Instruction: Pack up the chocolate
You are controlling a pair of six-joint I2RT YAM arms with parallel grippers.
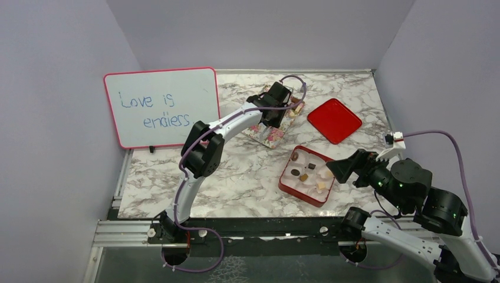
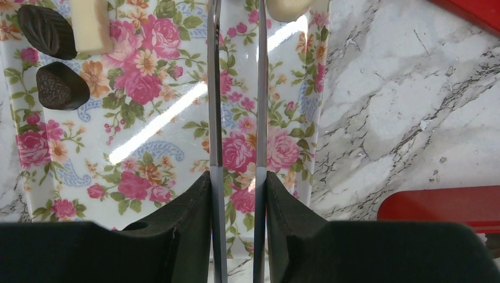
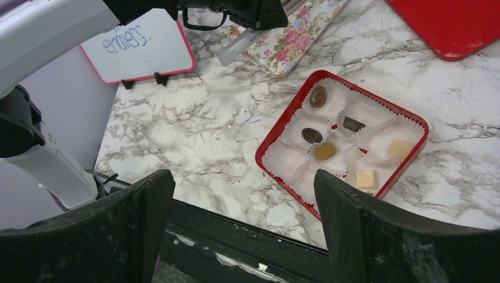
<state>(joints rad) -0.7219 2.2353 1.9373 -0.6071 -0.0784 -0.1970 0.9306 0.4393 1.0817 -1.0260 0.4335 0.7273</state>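
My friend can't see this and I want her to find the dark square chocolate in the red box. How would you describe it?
Find the marble table, then the red box lined with white cups near its front edge. The dark square chocolate lies in a cup near the box's middle; the other dark pieces are round, and the other blocky ones are tan or cream.

My marble table [image 1: 236, 171] carries a floral tray [image 1: 270, 137], a red lid [image 1: 334, 120], a red box [image 1: 301, 197] and, seemingly on its left edge, a whiteboard [image 1: 159, 106].
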